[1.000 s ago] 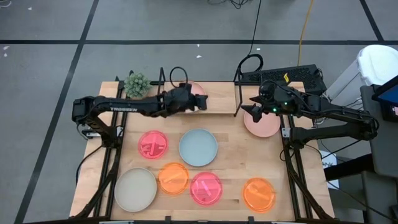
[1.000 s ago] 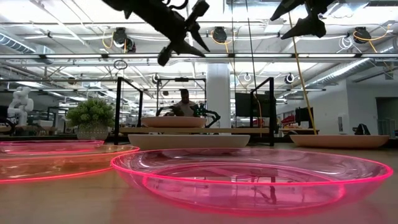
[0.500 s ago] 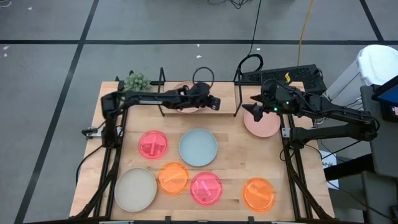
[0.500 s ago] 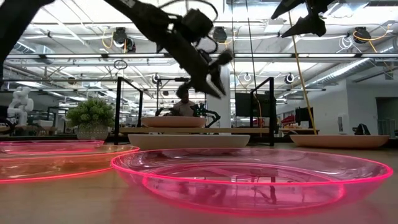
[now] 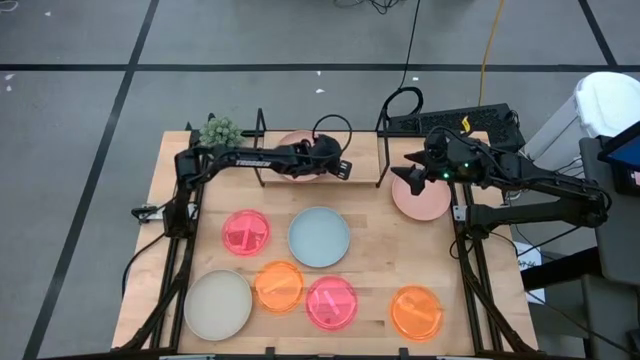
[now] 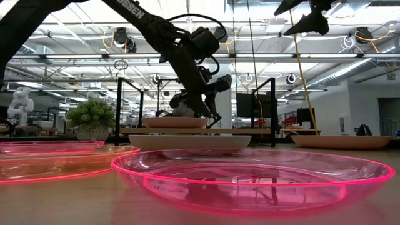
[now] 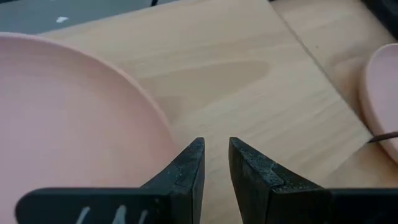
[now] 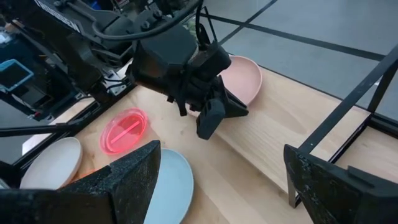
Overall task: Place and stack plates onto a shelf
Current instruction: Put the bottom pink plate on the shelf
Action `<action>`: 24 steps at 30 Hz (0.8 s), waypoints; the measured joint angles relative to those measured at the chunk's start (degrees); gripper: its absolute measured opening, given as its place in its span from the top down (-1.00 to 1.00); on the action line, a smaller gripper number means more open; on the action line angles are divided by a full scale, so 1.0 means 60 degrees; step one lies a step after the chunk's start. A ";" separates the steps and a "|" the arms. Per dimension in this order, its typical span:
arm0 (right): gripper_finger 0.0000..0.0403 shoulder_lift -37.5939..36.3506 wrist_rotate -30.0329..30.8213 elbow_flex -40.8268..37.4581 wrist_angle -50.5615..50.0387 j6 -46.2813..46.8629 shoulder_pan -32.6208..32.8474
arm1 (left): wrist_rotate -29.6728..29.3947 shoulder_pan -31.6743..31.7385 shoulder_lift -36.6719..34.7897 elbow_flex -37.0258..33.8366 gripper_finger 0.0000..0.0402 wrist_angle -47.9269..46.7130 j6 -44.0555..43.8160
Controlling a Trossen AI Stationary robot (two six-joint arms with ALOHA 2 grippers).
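Observation:
A pale pink plate (image 5: 298, 152) sits on the shelf's wood board (image 5: 362, 162), between the black wire end frames (image 5: 381, 150). My left gripper (image 7: 216, 155) points down at the board just right of that plate's rim (image 7: 146, 102), open by a narrow gap with nothing between the fingers. My right gripper (image 5: 410, 180) hovers high over a second pale pink plate (image 5: 425, 198) on the table, open wide and empty. A light blue plate (image 5: 319, 237), a cream one (image 5: 217, 305), two neon pink ones (image 5: 246, 232) (image 5: 331, 303) and two orange ones (image 5: 279, 286) (image 5: 416, 312) lie flat on the table. My left gripper comes from above, slanting down, with its tips close over the shelf board. One finger (image 7: 186, 165) stands right beside the pink plate's right rim. I cannot tell whether it touches the rim or the board.
A small potted plant (image 5: 219, 133) stands at the table's far left corner. A black device (image 5: 465, 120) lies by the far right edge. Bare board lies between the shelf plate and the right wire frame. A person (image 6: 185, 103) shows in the room behind.
My left gripper has moved only a little sideways, near the pink plate's right rim. It has come down from high above to near the board and tipped its fingers downward. The plates have stayed where they were.

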 joint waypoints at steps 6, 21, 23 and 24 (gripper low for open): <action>-0.59 0.0004 -0.0001 0.0000 0.0000 -0.0077 0.0000 | -0.0007 0.0228 0.0000 -0.0004 0.62 -0.0171 -0.0011; -0.59 0.0129 0.0023 0.0000 -0.0107 -0.0310 -0.0006 | -0.0066 0.0371 -0.0312 -0.0015 0.62 0.0253 -0.0152; -0.59 0.0290 0.0017 0.0000 -0.0148 -0.0381 -0.0073 | -0.0009 0.0323 -0.0569 -0.0011 0.62 0.0339 -0.0123; -0.58 0.0408 -0.0010 0.0001 -0.0136 -0.0505 -0.0112 | 0.0007 0.0291 -0.0688 -0.0011 0.62 0.0312 -0.0070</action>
